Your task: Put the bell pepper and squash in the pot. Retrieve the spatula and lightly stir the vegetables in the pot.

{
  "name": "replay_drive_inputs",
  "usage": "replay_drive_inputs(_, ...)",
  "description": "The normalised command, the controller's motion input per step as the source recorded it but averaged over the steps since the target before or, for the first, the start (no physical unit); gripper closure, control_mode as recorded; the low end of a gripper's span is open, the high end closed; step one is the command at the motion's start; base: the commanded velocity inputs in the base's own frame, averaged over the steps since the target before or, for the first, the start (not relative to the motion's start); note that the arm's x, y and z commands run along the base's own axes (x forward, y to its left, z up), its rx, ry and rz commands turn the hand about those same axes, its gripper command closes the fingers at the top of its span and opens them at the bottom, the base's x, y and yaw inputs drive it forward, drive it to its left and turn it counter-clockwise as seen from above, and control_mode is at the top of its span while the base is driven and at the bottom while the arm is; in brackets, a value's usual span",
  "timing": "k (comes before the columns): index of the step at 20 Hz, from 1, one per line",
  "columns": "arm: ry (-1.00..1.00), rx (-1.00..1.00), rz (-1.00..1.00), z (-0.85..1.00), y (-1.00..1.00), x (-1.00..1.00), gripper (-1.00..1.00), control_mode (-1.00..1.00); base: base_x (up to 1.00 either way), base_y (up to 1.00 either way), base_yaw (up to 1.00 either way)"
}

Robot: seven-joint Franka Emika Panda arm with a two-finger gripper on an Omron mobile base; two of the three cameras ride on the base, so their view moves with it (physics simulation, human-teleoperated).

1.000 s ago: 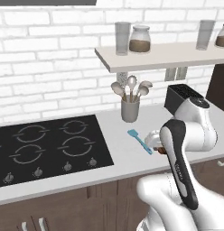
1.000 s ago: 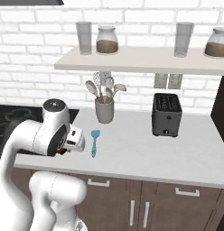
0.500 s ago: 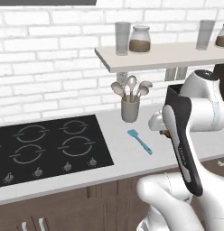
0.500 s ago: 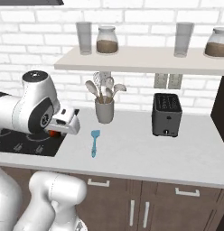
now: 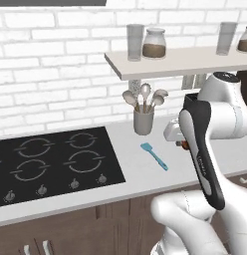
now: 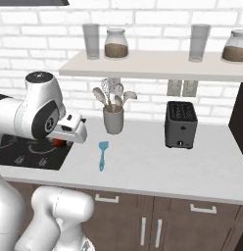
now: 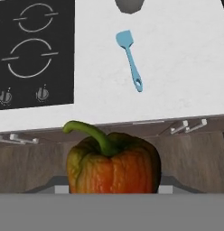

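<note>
My gripper [image 7: 113,191] is shut on the bell pepper [image 7: 113,168], an orange-red and green fruit with a curved green stem; the pepper hides the fingertips. In the base views the gripper [image 5: 179,141] [image 6: 62,140] hangs above the counter's front edge, and a sliver of the pepper [image 6: 58,142] shows under the hand. The blue spatula [image 5: 154,156] [image 6: 102,154] [image 7: 130,58] lies flat on the white counter in front of the utensil cup, apart from the gripper. The pot and the squash are out of view.
A grey utensil cup [image 5: 143,121] [image 6: 113,120] with spoons stands at the wall. The black cooktop [image 5: 51,162] [image 7: 35,49] lies to the left, and a toaster [image 6: 181,124] to the right. A shelf [image 5: 170,60] with jars and glasses hangs overhead.
The arm has lifted and its elbow has swung upward, raising the hand with the bell pepper off the counter. The spatula and the camera have not moved.
</note>
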Motion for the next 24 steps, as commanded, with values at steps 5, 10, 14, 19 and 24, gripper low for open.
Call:
replay_drive_inputs(5,0.01,0.00,0.02,-0.02,0.05,-0.08,1.00,1.00,-0.27,0.59,0.06)
replay_drive_inputs(10,0.00,0.00,0.00,0.00,0.00,0.00,1.00,1.00,-0.50,1.00,0.10)
replay_drive_inputs(14,0.00,0.00,0.00,0.00,0.00,0.00,1.00,1.00,-0.28,1.00,0.08)
replay_drive_inputs(19,0.00,0.00,0.00,0.00,0.00,0.00,1.00,1.00,0.08,1.00,0.11)
replay_drive_inputs(24,0.00,0.00,0.00,0.00,0.00,0.00,1.00,1.00,0.73,1.00,0.02)
